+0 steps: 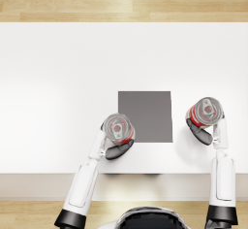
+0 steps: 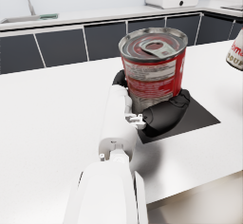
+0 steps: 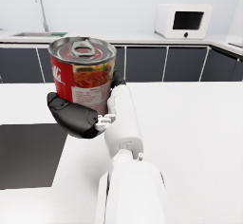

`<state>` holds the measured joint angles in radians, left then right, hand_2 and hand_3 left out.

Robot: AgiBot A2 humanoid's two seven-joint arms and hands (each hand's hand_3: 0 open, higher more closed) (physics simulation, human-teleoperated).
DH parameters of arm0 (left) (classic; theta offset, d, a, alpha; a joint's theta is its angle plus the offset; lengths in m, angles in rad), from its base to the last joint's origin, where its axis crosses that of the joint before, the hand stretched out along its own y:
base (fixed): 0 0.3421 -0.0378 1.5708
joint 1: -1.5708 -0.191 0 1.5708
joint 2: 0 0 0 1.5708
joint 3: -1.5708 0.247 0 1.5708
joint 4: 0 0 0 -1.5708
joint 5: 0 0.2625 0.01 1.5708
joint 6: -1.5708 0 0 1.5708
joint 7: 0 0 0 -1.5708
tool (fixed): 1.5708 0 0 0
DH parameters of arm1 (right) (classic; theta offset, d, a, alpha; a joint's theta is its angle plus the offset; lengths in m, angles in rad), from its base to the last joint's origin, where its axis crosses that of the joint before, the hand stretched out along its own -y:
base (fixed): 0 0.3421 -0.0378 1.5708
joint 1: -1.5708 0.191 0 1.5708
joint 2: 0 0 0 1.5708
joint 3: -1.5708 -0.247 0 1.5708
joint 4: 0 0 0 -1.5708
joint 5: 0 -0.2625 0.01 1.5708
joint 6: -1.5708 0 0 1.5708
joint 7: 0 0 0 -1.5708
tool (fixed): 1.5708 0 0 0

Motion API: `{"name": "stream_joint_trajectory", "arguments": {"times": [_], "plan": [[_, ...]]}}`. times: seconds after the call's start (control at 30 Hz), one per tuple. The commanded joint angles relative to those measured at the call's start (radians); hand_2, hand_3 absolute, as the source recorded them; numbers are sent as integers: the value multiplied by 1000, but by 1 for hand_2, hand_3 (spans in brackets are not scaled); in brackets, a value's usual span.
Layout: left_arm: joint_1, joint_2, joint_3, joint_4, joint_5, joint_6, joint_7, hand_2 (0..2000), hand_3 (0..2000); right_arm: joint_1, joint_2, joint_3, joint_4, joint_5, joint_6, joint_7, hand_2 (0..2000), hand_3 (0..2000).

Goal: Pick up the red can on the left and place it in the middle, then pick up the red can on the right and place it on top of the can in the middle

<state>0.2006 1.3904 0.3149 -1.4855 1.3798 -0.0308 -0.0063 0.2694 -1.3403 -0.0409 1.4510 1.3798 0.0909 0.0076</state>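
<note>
Now each hand grips a red can: left hand (image 1: pixel 117 150) at the dark mat (image 1: pixel 150 121) edge, right hand (image 1: pixel 202 133) beside it.

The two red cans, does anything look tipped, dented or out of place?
Nothing stands out. The left can is upright in the left hand at the grey mat's edge; the right can is upright in the right hand, beside the mat. No dents or spills visible.

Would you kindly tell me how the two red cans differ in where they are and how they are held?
The left red can is gripped by the left hand at the dark mat's left edge, partly over it; the right red can is gripped by the right hand clear of the mat, over bare white table. Both are upright with pull-tab lids up.
</note>
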Motion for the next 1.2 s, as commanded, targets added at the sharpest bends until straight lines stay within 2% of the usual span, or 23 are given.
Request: {"name": "stream_joint_trajectory", "arguments": {"times": [0.03,0.1,0.17,0.23,0.43,0.47,0.5,0.53,0.6,0.63,0.67,0.7,0.77,0.8,0.83,0.87,0.9,0.97,1.0,1.07,1.13,1.2], "plan": [[111,60,31,104,0,-2,0,2000,1520,-3,-2,25,115,0,1,0,2000,1520],[155,86,42,159,0,-8,2,2000,1520,-13,-4,37,139,0,5,2,2000,1520],[204,112,45,230,0,-10,2,2000,1520,-12,-8,42,153,0,42,0,2000,1520],[236,130,53,276,0,-10,2,2000,1520,-12,-11,50,155,0,54,-1,2000,1520],[308,177,126,473,0,-13,2,2000,1520,-10,-22,59,185,0,37,2,2000,1520],[393,58,403,499,0,-13,2,2000,1520,-9,-23,61,185,0,37,2,2000,1520],[332,153,216,515,-1,-11,2,2000,1520,-8,-25,59,187,0,37,1,2000,1520],[341,161,237,543,0,-9,2,2000,1520,-10,-26,60,195,0,36,0,2000,1520],[345,170,253,584,0,-4,-130,2000,1520,-12,-29,64,203,0,35,0,2000,1520],[347,175,256,600,0,-5,-179,2000,1520,-12,-31,63,203,0,33,0,2000,1520],[412,105,447,615,0,-5,-214,2000,1520,-8,-33,64,210,0,34,0,2000,1520],[363,161,295,612,0,-4,-237,2000,1520,-10,-34,65,217,0,36,-1,2000,1520],[369,171,283,645,1,-5,-268,2000,1520,-7,-37,64,231,0,36,-2,2000,1520],[430,122,451,683,1,-5,-289,2000,1520,-2,-39,69,238,0,34,-2,2000,1520],[399,173,316,708,0,-16,-306,2000,1520,2,-41,72,252,0,33,-2,2000,1520],[449,141,452,743,1,-30,-316,639,1193,4,-44,83,272,0,33,-2,2000,1520],[419,176,343,753,0,-44,-324,0,867,11,-46,90,287,0,35,-3,2000,1520],[403,169,337,726,0,-50,-335,0,213,20,-52,99,327,0,31,-3,2000,1520],[391,163,321,702,0,-41,-338,0,0,28,-55,102,340,0,31,-2,2000,1520],[371,156,295,664,0,-13,-340,0,0,29,-59,112,363,0,41,-2,2000,1520],[311,121,273,528,0,3,-327,0,0,25,-61,117,374,0,50,-2,2000,1520],[221,61,257,310,0,14,-252,0,0,35,-67,123,386,0,55,-2,2000,1520]]}}
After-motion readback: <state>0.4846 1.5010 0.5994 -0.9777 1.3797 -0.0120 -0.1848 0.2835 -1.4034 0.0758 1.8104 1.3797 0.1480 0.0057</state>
